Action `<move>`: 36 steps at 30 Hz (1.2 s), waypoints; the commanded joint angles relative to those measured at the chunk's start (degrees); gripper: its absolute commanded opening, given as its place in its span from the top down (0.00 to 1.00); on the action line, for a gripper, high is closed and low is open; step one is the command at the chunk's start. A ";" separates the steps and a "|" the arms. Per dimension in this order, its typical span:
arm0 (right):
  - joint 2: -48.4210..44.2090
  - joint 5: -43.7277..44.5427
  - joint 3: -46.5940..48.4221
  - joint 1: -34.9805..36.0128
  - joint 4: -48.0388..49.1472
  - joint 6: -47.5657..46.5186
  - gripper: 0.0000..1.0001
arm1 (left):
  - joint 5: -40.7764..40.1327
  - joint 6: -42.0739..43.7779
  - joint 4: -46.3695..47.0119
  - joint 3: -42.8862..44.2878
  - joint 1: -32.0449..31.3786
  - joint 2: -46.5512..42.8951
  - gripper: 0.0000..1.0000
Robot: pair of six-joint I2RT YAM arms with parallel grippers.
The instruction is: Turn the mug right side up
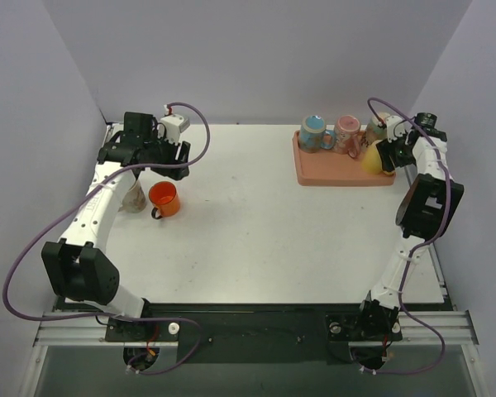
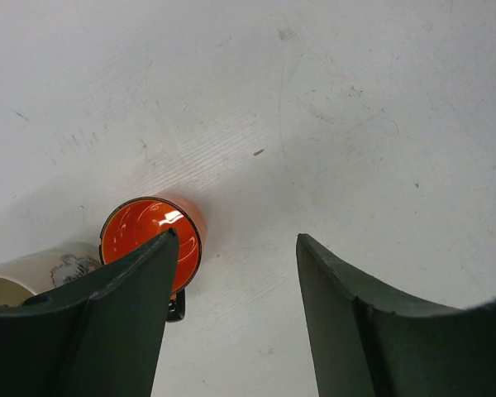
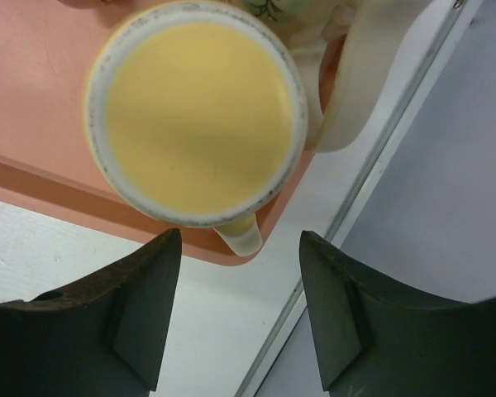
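A yellow mug (image 3: 200, 109) stands on the pink tray (image 3: 29, 74) at the back right. It turns a flat yellow face with a pale speckled ring toward the right wrist camera, which looks like its base, and its handle points at the fingers. My right gripper (image 3: 240, 235) is open just short of that handle and grips nothing. From above, the yellow mug (image 1: 370, 159) sits at the tray's right end, right beside the right gripper (image 1: 380, 157). On the left, my open left gripper (image 2: 236, 238) hovers over bare table beside an upright orange mug (image 2: 145, 231).
A cream mug (image 2: 41, 273) stands left of the orange mug (image 1: 164, 198). The tray (image 1: 331, 175) also carries a blue mug (image 1: 314, 131), a pink mug (image 1: 345, 132) and a cream mug (image 1: 377, 126). The table's right edge rail (image 3: 380, 165) runs close by.
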 commanded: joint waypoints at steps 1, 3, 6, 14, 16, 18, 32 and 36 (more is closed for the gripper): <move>0.65 -0.01 1.85 1.05 -2.12 -2.10 0.47 | 0.52 -0.52 3.29 0.84 0.27 -0.07 0.32; 1.36 -0.01 1.94 1.23 -2.12 -1.83 0.50 | 0.34 -0.08 3.29 1.20 0.27 0.19 0.32; 2.24 0.34 2.29 1.40 -2.12 -1.48 0.62 | 0.08 0.36 3.11 1.64 0.18 0.36 0.32; 2.59 0.07 1.94 2.10 -0.89 -0.60 1.00 | 0.86 0.36 3.11 1.90 0.09 0.63 0.32; 1.72 0.16 0.45 2.63 -0.98 -0.51 1.00 | 1.31 0.36 3.02 2.34 0.09 0.37 0.32; -1.08 0.34 -1.04 3.24 -0.98 0.88 1.00 | 1.83 0.10 2.94 2.60 0.09 0.02 0.32; -21.48 5.09 -13.09 10.80 14.75 18.02 1.00 | 10.26 -2.71 2.67 -0.38 -1.66 -7.36 0.32; -25.96 5.70 -15.64 13.18 15.45 19.34 1.00 | 12.55 -5.34 3.63 -1.17 -2.02 -9.21 0.31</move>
